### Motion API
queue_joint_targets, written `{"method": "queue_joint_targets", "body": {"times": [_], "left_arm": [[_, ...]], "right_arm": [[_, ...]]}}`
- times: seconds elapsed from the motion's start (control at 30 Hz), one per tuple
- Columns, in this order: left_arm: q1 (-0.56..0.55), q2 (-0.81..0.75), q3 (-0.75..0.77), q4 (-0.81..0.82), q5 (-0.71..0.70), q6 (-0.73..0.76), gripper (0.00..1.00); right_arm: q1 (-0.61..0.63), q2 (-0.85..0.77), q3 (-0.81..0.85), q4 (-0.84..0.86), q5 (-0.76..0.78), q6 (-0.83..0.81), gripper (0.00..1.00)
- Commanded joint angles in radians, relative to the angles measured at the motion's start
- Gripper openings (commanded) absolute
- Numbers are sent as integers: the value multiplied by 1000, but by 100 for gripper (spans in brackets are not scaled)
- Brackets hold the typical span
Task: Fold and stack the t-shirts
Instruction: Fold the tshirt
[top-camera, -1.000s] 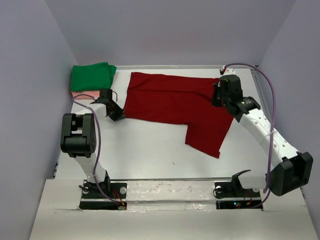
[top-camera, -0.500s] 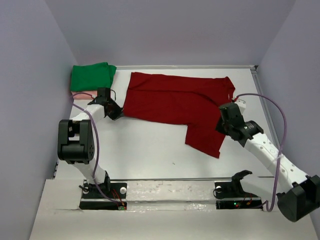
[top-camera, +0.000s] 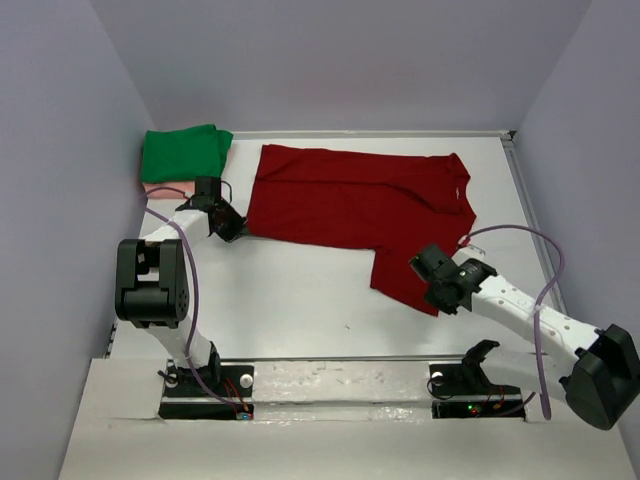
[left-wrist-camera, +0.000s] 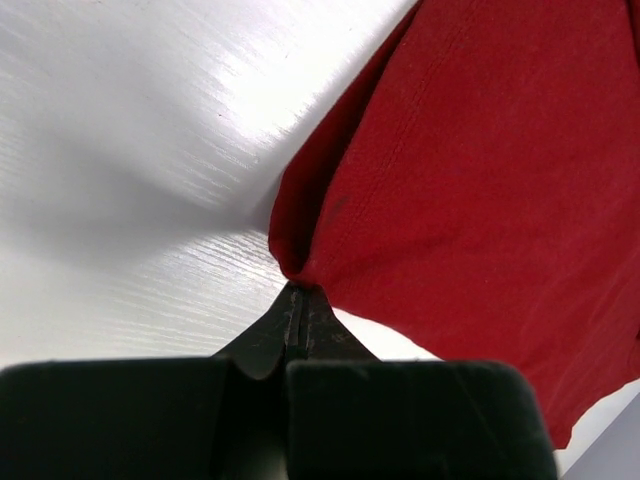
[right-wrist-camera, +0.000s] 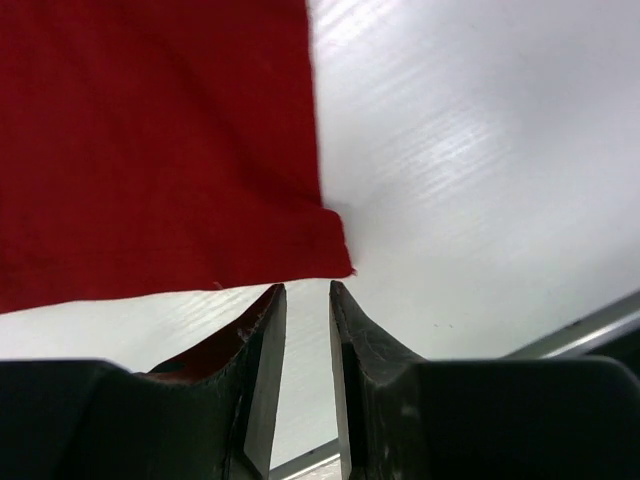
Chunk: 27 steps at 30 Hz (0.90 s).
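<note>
Left hand (left-wrist-camera: 296, 297) clamped on the dark red t-shirt (top-camera: 340, 200); my right hand (right-wrist-camera: 307, 292) hangs at its near corner, fingers (right-wrist-camera: 262, 350) slightly apart.

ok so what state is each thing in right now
dark red t-shirt: partly folded, far side folded over
green t-shirt: folded, lying on the pink one
pink t-shirt: under the green, only an edge shows
left pincer: shut on the red shirt's edge
right pincer: open, empty, at the shirt's near corner
</note>
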Motion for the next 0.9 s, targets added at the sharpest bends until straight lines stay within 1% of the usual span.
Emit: {"method": "queue_joint_targets", "body": {"times": [0.0,0.07,0.17,0.27,0.37,0.5,0.57,0.63,0.67,0.87], "left_arm": [[-1,-29,-1,-3,18,15,0],[-1,-29,-4,-3,20,14,0],[-1,-26,-9,2,26,12,0],[-1,-23,-10,5,35,12,0],[-1,-23,-9,5,41,17,0],[-1,-29,-12,14,58,15,0],[-1,-34,-13,17,61,14,0],[-1,-35,-12,12,63,18,0],[-1,-38,-12,11,63,18,0],[-1,-47,-7,8,69,15,0]], "right_arm": [[61,110,69,-174,112,234,31],[83,185,78,-225,116,313,32],[110,230,83,-226,91,349,33],[120,215,63,-223,76,372,34],[120,167,48,-202,67,377,34],[120,137,40,-171,51,349,39],[120,111,25,-127,39,322,45],[120,98,3,-113,21,325,54],[120,100,-2,-101,17,315,55],[120,155,18,-125,19,371,54]]}}
